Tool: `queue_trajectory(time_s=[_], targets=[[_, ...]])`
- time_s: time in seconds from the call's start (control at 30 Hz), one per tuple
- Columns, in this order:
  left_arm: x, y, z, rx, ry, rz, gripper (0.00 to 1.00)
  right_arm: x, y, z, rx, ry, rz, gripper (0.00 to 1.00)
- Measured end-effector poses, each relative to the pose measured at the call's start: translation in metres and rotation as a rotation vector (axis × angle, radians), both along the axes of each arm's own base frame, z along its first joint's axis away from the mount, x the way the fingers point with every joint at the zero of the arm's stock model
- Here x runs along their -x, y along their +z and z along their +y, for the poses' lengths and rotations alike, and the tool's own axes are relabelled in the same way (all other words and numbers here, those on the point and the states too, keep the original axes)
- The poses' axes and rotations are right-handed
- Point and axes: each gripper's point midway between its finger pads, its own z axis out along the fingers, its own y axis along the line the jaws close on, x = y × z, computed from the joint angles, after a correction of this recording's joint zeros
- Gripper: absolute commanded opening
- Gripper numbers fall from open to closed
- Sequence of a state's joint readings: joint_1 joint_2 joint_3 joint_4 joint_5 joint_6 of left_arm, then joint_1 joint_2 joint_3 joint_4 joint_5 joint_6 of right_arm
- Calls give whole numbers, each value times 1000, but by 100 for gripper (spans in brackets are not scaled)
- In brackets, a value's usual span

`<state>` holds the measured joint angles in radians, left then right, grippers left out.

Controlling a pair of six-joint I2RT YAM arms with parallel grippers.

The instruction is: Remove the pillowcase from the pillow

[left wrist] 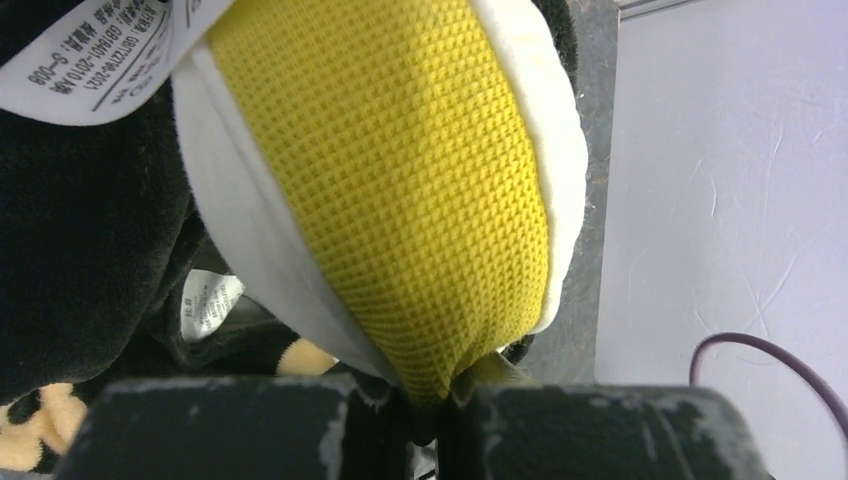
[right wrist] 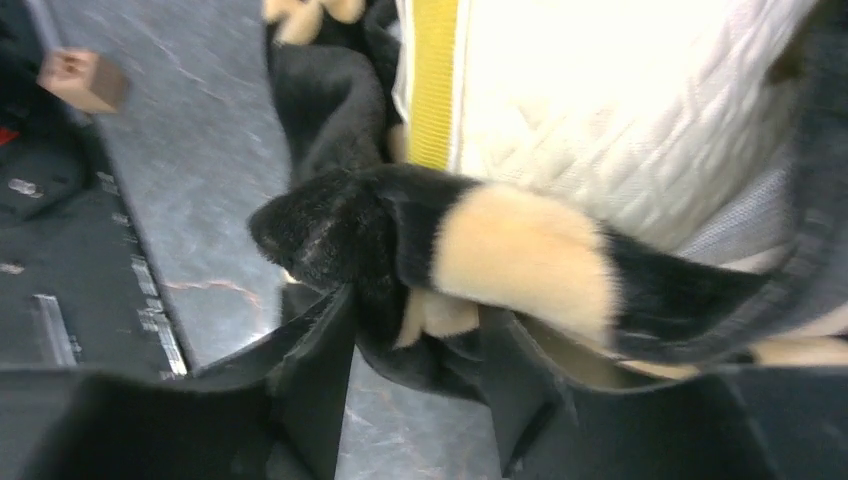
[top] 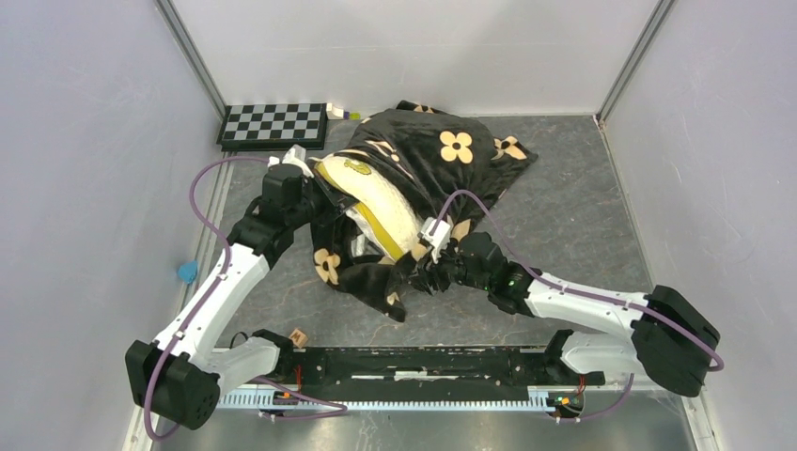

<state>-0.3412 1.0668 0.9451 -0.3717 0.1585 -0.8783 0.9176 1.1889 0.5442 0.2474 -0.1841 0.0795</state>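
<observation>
The black pillowcase [top: 442,160] with tan flowers lies bunched in the middle of the table. The cream pillow [top: 381,202] sticks out of its near opening, with its yellow side band showing. My left gripper [top: 315,188] is at the pillow's left end. In the left wrist view it [left wrist: 440,420] is shut on the corner of the pillow's yellow mesh band [left wrist: 380,180], with black pillowcase fabric [left wrist: 80,250] beside it. My right gripper [top: 423,268] is at the pillowcase's near edge. In the right wrist view it [right wrist: 415,340] is closing on a thick fold of the pillowcase [right wrist: 340,225], under the quilted pillow [right wrist: 600,110].
A black-and-white checkerboard [top: 273,124] lies at the back left. A small wooden cube [top: 299,336] sits by the near rail [top: 423,365] and also shows in the right wrist view [right wrist: 83,80]. A blue object [top: 187,272] lies at the left wall. Grey walls enclose the table.
</observation>
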Motion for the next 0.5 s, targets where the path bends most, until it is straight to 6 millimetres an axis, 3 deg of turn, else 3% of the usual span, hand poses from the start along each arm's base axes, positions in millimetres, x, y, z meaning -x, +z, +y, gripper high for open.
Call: queue_trajectory(time_s=[0.07, 0.17, 0.27, 0.5], targets=[[0, 2, 0, 0, 1, -2, 2, -7, -7, -2, 26, -41, -4, 15], [-1, 6, 3, -3, 11, 2, 2, -19, -15, -11, 54, -135, 4, 13], [-6, 20, 9, -21, 36, -2, 2, -24, -20, -16, 64, -176, -8, 2], [-25, 83, 23, -16, 81, -103, 2, -32, -58, -50, 148, -315, 37, 0]])
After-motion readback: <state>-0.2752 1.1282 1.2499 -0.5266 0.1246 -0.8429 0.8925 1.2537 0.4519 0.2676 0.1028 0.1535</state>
